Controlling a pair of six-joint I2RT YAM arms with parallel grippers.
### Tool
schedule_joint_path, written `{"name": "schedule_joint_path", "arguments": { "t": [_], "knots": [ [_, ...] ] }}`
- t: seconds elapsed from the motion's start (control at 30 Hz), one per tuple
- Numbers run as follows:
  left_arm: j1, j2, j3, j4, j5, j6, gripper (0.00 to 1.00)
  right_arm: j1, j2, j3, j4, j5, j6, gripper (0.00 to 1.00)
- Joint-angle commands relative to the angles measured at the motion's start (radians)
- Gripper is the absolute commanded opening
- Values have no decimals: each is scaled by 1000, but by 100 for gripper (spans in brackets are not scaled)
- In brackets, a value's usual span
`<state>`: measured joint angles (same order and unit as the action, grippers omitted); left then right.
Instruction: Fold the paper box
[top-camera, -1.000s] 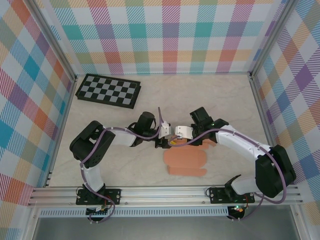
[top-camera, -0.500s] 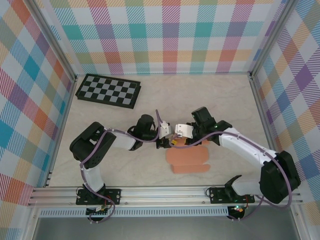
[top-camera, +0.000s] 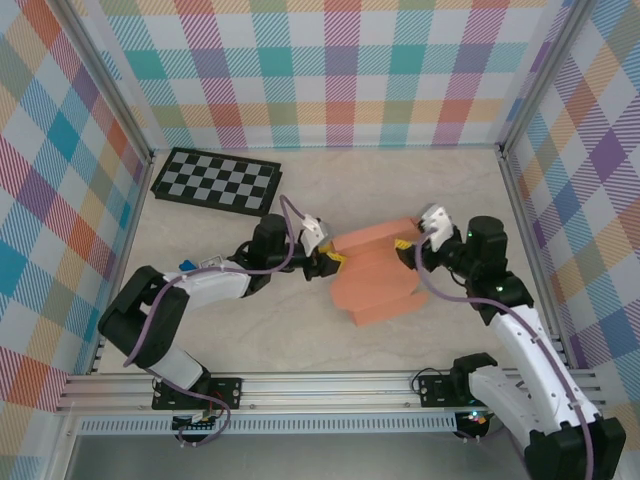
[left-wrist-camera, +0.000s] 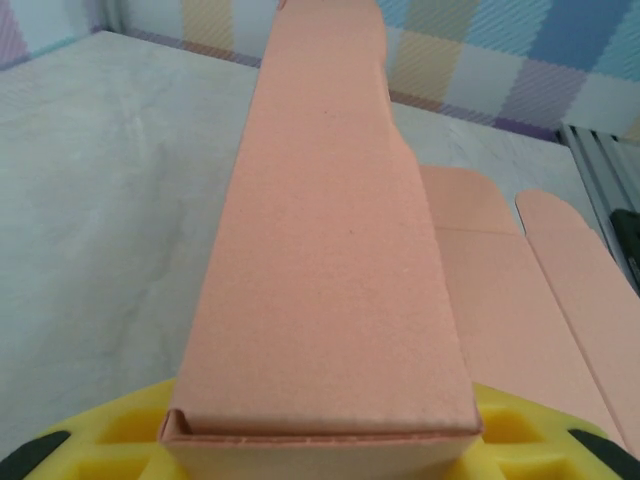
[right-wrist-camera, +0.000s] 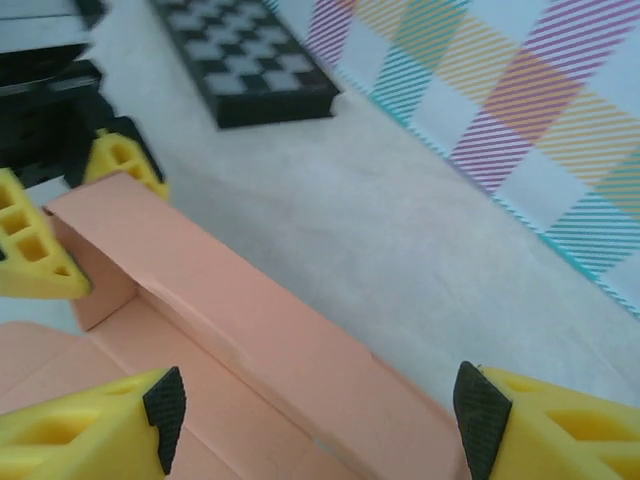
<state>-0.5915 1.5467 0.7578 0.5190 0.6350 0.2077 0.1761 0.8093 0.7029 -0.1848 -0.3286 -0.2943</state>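
Note:
The paper box (top-camera: 375, 275) is salmon-orange card held up above mid-table, partly folded, with a long wall raised along its far side and flat panels spread toward me. My left gripper (top-camera: 331, 263) is shut on the left end of that raised wall. In the left wrist view the wall (left-wrist-camera: 330, 250) runs away from the left gripper (left-wrist-camera: 320, 445), its end pinched between the yellow fingers (left-wrist-camera: 90, 445). My right gripper (top-camera: 408, 252) stands open at the box's right end. In the right wrist view the right gripper (right-wrist-camera: 322, 415) straddles the wall (right-wrist-camera: 250, 320) with wide gaps, touching nothing.
A black-and-grey checkerboard (top-camera: 215, 180) lies at the back left, also seen in the right wrist view as the checkerboard (right-wrist-camera: 250, 60). Plaid walls enclose the table (top-camera: 450, 190) on three sides. An aluminium rail (top-camera: 330, 385) runs along the near edge.
The right gripper has opened and drawn back to the right. The left arm has shifted the box farther back, and its long wall now stands raised.

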Motion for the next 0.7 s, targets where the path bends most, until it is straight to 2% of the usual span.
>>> {"name": "schedule_joint_path", "arguments": {
  "t": [0.0,0.07,0.13,0.2,0.27,0.37,0.43,0.5,0.67],
  "knots": [
    [60,-55,48,-53,-31,-149,28,-124,14,-7,57,-81,514,74],
    [84,-64,64,-74,-37,-206,28,-198,61,-11,23,-137,708,72],
    [97,-68,70,-84,-19,-217,28,-250,133,-5,28,-264,820,71],
    [105,-69,76,-96,-11,-226,28,-262,247,53,-24,-379,841,69],
    [109,-72,79,-99,12,-233,28,-262,374,132,-97,-492,801,63],
    [113,-73,78,-71,38,-267,28,-263,503,227,-195,-545,728,49],
    [113,-70,78,-54,49,-291,28,-262,555,258,-214,-575,719,45],
    [113,-71,79,-54,61,-298,28,-255,579,261,-183,-595,737,44],
    [113,-74,75,-52,56,-307,28,-208,581,250,-141,-551,742,47]
  ]
}}
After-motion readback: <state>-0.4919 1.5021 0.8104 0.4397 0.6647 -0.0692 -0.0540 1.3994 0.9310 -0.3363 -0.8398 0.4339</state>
